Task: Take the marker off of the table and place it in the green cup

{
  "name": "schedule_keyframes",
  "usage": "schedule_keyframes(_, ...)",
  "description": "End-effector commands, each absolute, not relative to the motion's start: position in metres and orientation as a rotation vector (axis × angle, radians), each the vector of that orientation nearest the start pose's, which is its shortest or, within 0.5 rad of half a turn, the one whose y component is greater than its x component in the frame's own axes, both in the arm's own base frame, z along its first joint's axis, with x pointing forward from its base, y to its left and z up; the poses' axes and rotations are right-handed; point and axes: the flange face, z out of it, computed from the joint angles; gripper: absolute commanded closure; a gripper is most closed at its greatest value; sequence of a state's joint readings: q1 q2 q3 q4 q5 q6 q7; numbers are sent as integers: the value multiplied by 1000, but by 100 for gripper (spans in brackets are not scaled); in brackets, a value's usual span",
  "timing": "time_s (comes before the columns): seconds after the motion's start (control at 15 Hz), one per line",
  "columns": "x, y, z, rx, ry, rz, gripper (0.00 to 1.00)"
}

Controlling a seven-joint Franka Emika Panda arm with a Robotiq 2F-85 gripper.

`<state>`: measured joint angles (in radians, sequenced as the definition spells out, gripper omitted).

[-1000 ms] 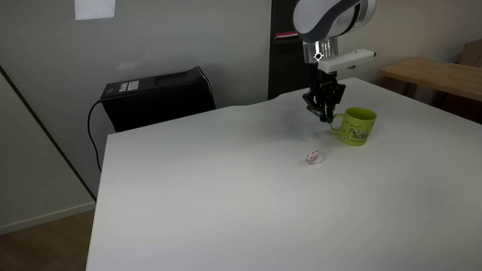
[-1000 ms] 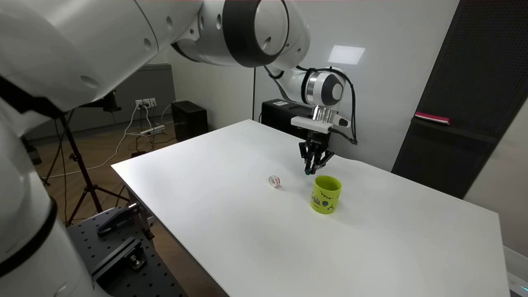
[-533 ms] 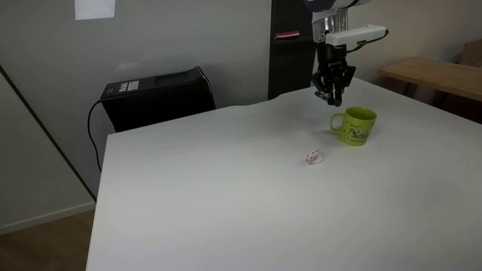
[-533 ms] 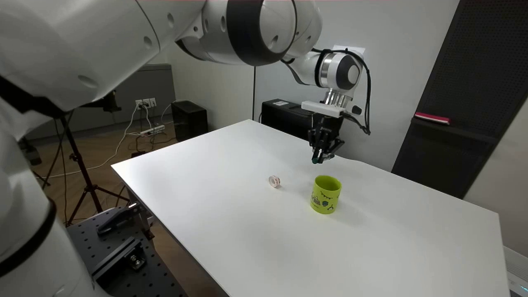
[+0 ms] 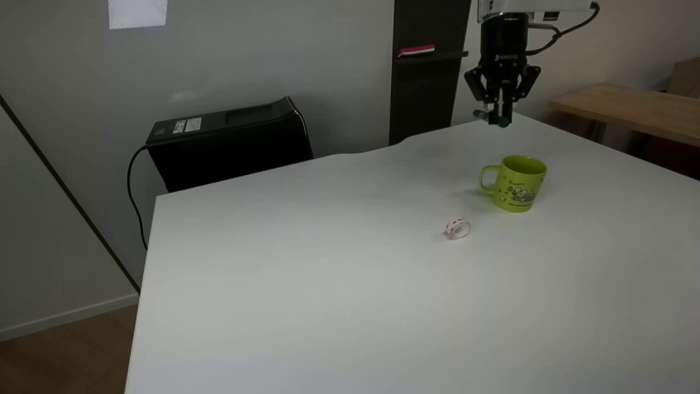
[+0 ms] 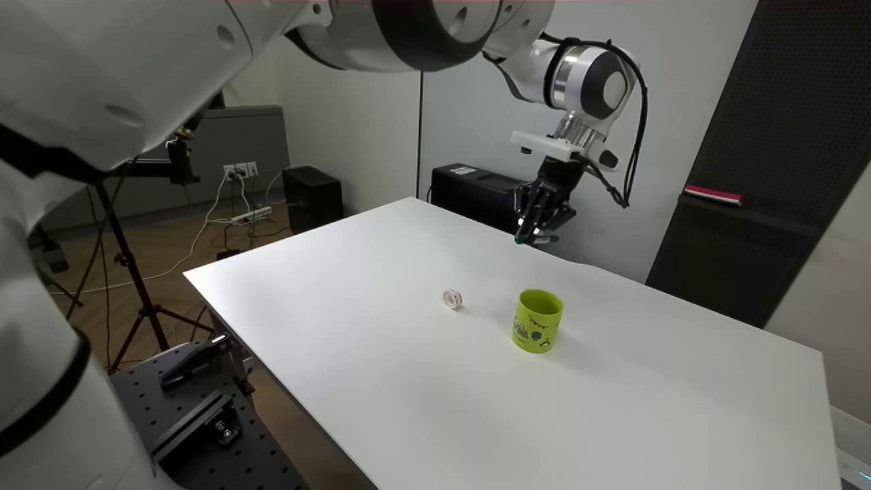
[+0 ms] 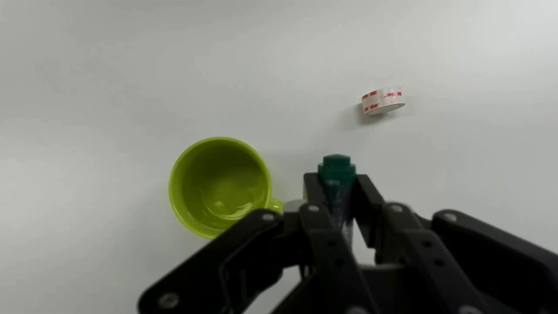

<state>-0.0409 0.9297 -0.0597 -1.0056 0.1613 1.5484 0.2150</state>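
Table (image 5: 306, 273): plain white, marker (image 7: 336, 170) held above it.
Gripper (image 7: 339, 192): pinching marker between fingertips.
Marker axis: twelve-to-six, wrist view; roughly level.
Mug (image 7: 220, 185): upright, nine o'clock from gripper, wrist view.
Next: toward nine, I'd say, then down; sideways marker could catch rim.

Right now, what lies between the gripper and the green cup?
Only the marker, clamped in the gripper, then open air: in both exterior views, bare white table shows behind the gap down to the green cup.
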Motion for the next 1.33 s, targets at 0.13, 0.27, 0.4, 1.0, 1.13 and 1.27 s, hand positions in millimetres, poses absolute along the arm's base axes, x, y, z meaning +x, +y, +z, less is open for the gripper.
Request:
schedule_keyframes(0.13, 704, -63, 284, -2759, 697, 694, 94)
schedule_keyframes(0.27, 694, -77, 280, -2693, 760, 725, 94)
schedule_keyframes(0.4, 682, -92, 274, -2637, 818, 748, 94)
schedule_keyframes(1.0, 637, -130, 236, -2412, 960, 841, 94)
schedule_keyframes(1.13, 633, -135, 225, -2371, 979, 844, 94)
schedule_keyframes(1.27, 630, -142, 217, -2337, 998, 838, 94)
